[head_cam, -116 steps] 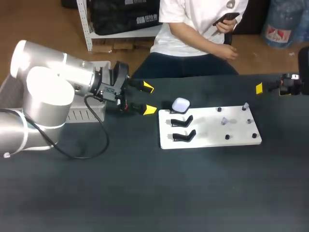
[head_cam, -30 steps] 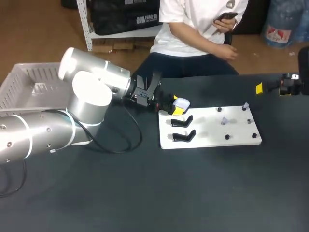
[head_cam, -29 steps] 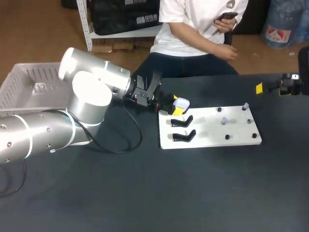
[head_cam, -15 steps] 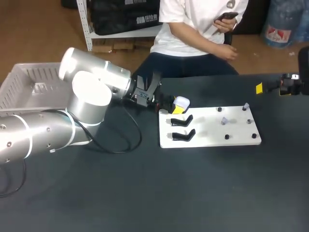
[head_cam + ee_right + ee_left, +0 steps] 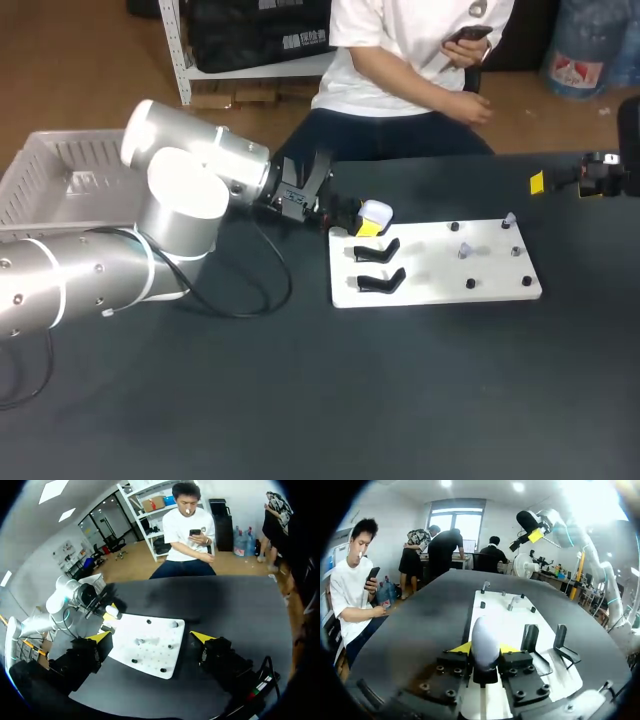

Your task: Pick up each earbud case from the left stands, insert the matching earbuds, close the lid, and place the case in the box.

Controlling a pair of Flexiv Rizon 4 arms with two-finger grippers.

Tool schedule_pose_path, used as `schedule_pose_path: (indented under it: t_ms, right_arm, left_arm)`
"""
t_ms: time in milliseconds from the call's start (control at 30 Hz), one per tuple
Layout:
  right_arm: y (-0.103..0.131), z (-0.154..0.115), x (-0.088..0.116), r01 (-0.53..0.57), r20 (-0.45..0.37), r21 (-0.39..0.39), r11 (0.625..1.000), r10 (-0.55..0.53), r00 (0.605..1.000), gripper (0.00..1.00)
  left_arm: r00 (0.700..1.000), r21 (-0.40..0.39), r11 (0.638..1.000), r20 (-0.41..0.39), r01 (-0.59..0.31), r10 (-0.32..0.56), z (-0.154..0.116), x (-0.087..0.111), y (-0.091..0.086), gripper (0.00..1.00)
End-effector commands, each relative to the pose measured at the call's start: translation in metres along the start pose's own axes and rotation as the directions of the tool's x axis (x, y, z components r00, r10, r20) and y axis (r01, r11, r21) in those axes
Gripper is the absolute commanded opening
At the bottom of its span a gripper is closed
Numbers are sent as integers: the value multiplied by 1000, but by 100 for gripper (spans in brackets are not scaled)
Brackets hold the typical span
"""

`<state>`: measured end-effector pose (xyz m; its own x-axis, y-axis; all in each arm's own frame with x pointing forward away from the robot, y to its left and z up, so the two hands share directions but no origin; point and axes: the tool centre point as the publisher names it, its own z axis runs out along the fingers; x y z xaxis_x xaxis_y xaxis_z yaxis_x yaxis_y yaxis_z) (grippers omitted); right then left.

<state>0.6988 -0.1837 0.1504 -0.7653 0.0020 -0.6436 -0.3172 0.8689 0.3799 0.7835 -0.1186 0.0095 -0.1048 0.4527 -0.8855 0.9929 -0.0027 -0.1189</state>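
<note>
Over dark table (image 5: 300, 400), earbud case (image 5: 485, 636) sits gripped within left end effector (image 5: 484, 648).

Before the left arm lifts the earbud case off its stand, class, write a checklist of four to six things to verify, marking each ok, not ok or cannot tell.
1. Left pincer has a finger on each side of the earbud case: ok.
2. Case is apart from the nearest empty stand: ok.
3. Right pincer is open, empty and off to the side of the white board: ok.
4. Matching earbuds are identified: cannot tell. Only small pale pieces, black pegs and black stands show on the board.
5. Box is in view beside the left arm: ok.
6. No person's hand is over the table: ok.
</note>
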Motion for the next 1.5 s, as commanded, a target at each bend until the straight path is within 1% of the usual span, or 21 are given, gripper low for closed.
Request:
schedule_pose_path:
  t_ms: [33,200,500,633,700,733,867,933,1000,1067,1167,1267,1400,1500]
  right_arm:
    - [-1,1,0,1,0,-3,1000,-1,1000,100]
    - [-1,1,0,1,0,-3,1000,-1,1000,100]
    - [-1,1,0,1,0,-3,1000,-1,1000,100]
    - [-1,1,0,1,0,-3,1000,-1,1000,100]
    - [-1,1,0,1,0,-3,1000,-1,1000,100]
    - [-1,1,0,1,0,-3,1000,-1,1000,100]
    - [-1,1,0,1,0,-3,1000,-1,1000,100]
    - [-1,1,0,1,0,-3,1000,-1,1000,100]
    - [11,6,0,34,-14,-3,999,-34,999,100]
    - [20,10,-1,34,2,-33,999,-34,999,100]
    - [33,16,-3,40,-3,-34,999,-40,999,100]
    - [46,21,-3,67,-18,-46,997,-68,998,100]
    - [61,27,-4,92,-32,-55,994,-94,995,100]
    - [70,35,-4,103,-54,-83,991,-107,993,100]
  left_arm:
    - [1000,2,1000,6,-4,4,-1,1,0,0]
    - [1000,-5,1000,17,-8,8,-4,-3,-3,0]
    - [998,-34,999,47,-33,35,-16,-20,-12,0]
    - [998,-38,998,43,-44,45,-23,-31,-12,0]
    - [997,-38,997,41,-63,65,-26,-39,-12,0]
    - [997,-54,997,40,-62,64,-27,-43,-11,0]
    - [995,-53,995,40,-84,86,-31,-56,-10,0]
    - [994,-50,993,25,-103,105,-30,-61,-9,0]
    - [993,-50,992,11,-115,116,-28,-65,-7,0]
    - [991,-44,991,14,-129,129,-27,-69,-6,0]
    - [989,-60,987,17,-148,149,-25,-79,-6,0]
    - [987,-65,985,17,-161,162,-23,-89,-8,0]
    - [982,-57,981,27,-185,187,-18,-101,-11,0]
    - [976,-42,975,25,-217,218,-12,-110,-17,0]
